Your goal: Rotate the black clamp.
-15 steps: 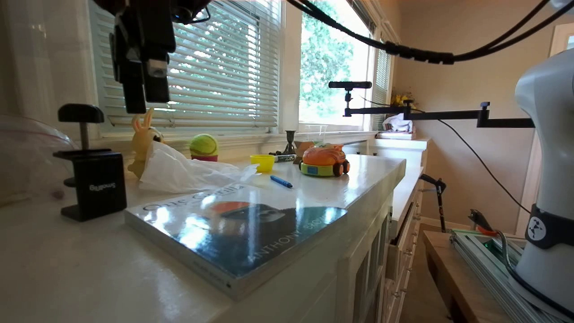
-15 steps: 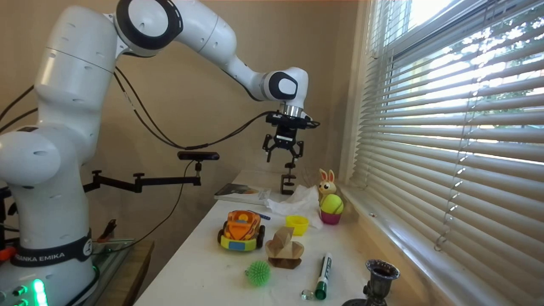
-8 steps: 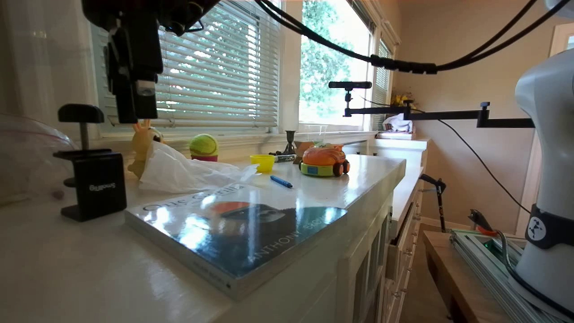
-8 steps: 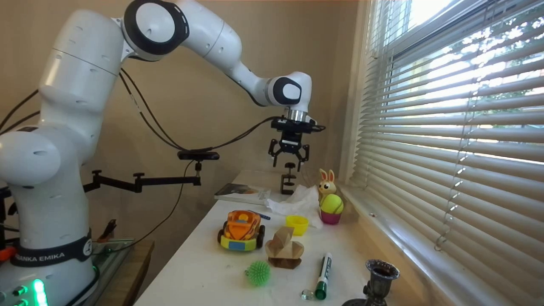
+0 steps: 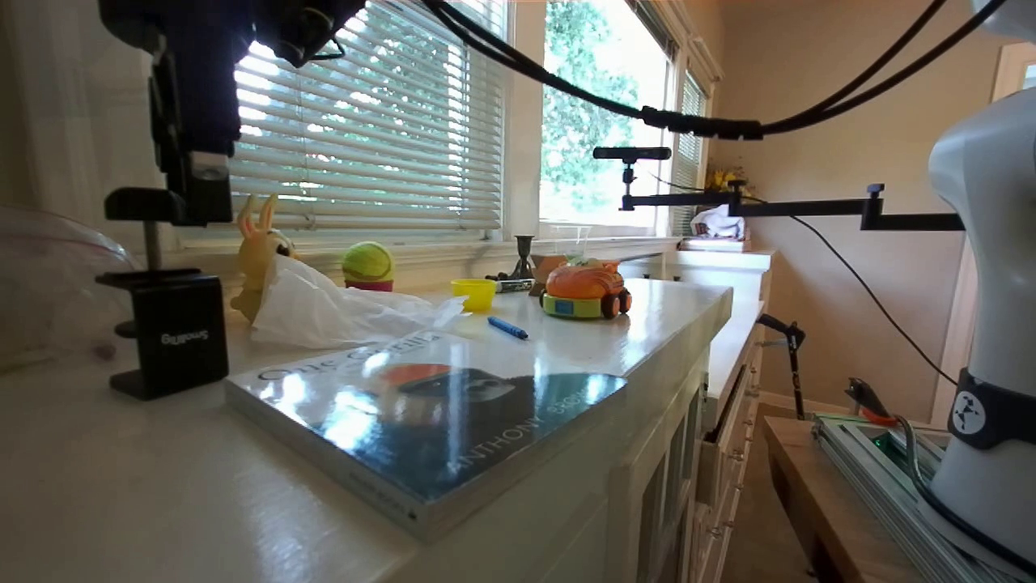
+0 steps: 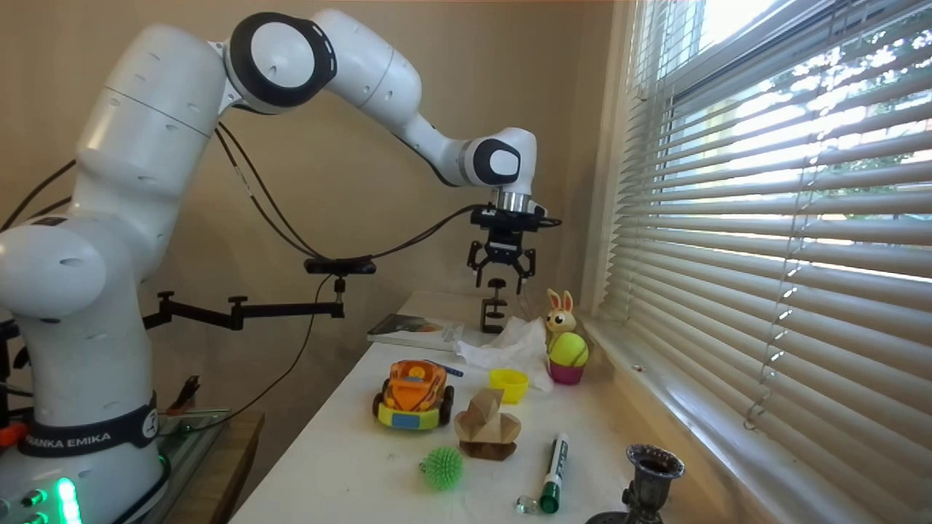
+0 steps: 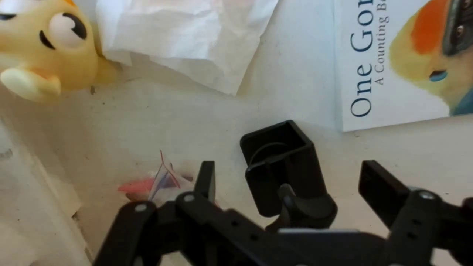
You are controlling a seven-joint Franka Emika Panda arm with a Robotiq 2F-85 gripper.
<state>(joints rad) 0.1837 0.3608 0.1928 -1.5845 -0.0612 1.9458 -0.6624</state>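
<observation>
The black clamp stands upright on the white counter, its screw and round flat knob on top. It also shows in an exterior view and, from above, in the wrist view. My gripper is open and empty, pointing down. In an exterior view its fingertips are on either side of the knob, at about knob height. In an exterior view a finger of the gripper overlaps the knob's right edge; I cannot tell whether they touch. In the wrist view the knob is partly hidden by the gripper body.
A book lies beside the clamp. A white crumpled sheet and a yellow bunny toy are close by. A clear plastic bag lies behind the clamp. A toy car and yellow cup stand farther along the counter.
The gripper has moved down and toward the clamp: left and down in an exterior view, right and down in an exterior view. It stays open. The clamp has not moved.
</observation>
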